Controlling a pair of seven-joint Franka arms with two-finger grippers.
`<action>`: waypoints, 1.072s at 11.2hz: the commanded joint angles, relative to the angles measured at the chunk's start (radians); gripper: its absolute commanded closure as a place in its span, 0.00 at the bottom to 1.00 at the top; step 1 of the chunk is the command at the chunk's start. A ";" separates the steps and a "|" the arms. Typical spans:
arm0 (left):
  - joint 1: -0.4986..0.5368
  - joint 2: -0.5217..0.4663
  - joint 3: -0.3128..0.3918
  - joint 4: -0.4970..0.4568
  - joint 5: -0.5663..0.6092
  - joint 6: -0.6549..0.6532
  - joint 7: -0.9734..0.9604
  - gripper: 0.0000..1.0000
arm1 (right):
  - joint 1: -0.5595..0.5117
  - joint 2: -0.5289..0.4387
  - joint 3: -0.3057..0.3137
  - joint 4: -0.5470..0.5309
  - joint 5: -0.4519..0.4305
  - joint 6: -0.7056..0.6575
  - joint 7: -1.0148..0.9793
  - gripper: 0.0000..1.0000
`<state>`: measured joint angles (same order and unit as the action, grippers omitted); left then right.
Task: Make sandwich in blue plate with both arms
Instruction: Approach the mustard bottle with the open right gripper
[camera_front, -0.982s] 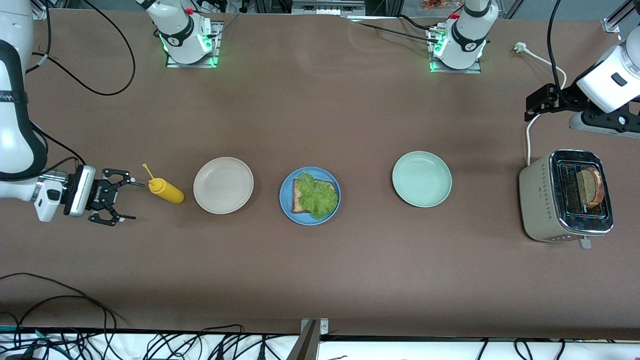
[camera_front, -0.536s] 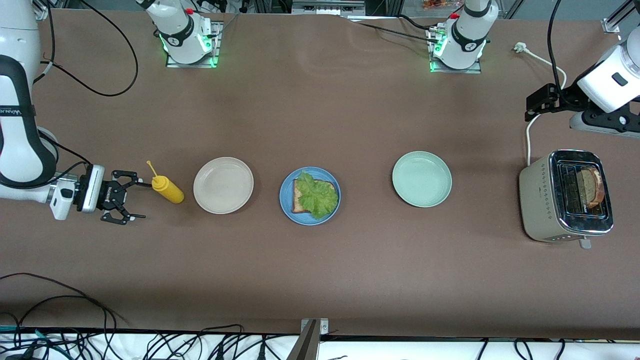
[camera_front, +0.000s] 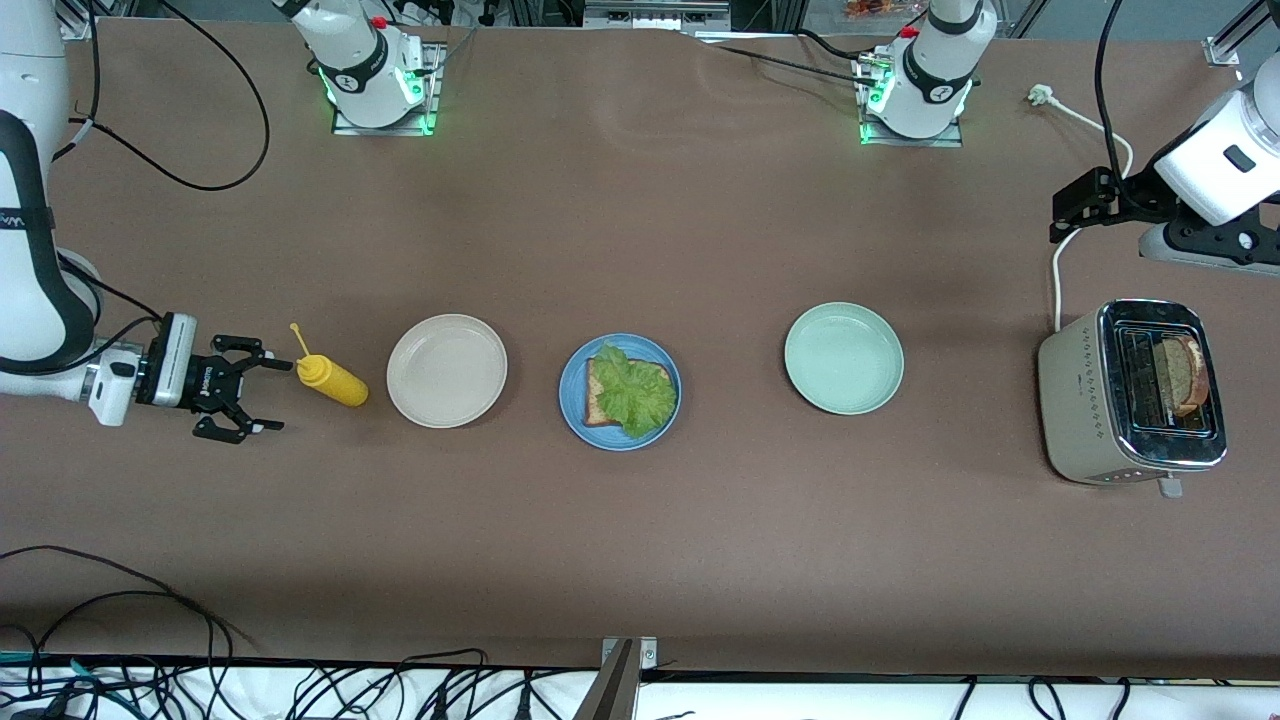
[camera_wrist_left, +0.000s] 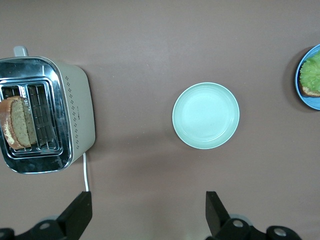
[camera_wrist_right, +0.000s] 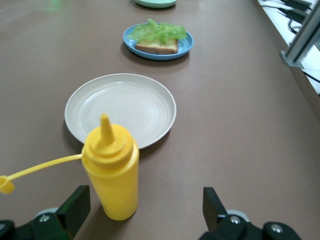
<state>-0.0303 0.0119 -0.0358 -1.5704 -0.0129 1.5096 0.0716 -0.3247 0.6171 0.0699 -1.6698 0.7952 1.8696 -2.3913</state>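
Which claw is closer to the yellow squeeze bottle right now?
Right. The right claw is open just beside the bottle; the left claw waits open near the toaster at the table's other end.

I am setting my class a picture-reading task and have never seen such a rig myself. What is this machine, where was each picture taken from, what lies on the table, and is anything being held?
These are two white robot arms bolted to a brown table, each ending in a black two-finger gripper. One picture looks down from a high camera facing them; the other two come from cameras on the arms' wrists.

In a row stand a yellow squeeze bottle, a beige plate, the blue plate holding a bread slice topped with a lettuce leaf, a pale green plate and a toaster with another bread slice in its slot.

The right gripper is open beside the bottle, holding nothing. The left gripper, open and empty, waits above the table near the toaster.
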 joint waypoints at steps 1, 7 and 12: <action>0.000 0.008 0.004 0.024 -0.005 -0.008 0.020 0.00 | -0.037 -0.017 -0.005 -0.036 0.025 -0.041 -0.155 0.00; 0.001 0.008 0.004 0.024 -0.005 -0.008 0.020 0.00 | -0.047 0.058 -0.006 -0.061 0.039 -0.030 -0.229 0.00; -0.003 0.008 0.001 0.024 -0.005 -0.008 0.020 0.00 | -0.031 0.105 0.039 -0.056 0.071 0.028 -0.232 0.00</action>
<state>-0.0304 0.0120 -0.0358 -1.5700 -0.0129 1.5096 0.0716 -0.3617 0.7166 0.0832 -1.7282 0.8363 1.8645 -2.6107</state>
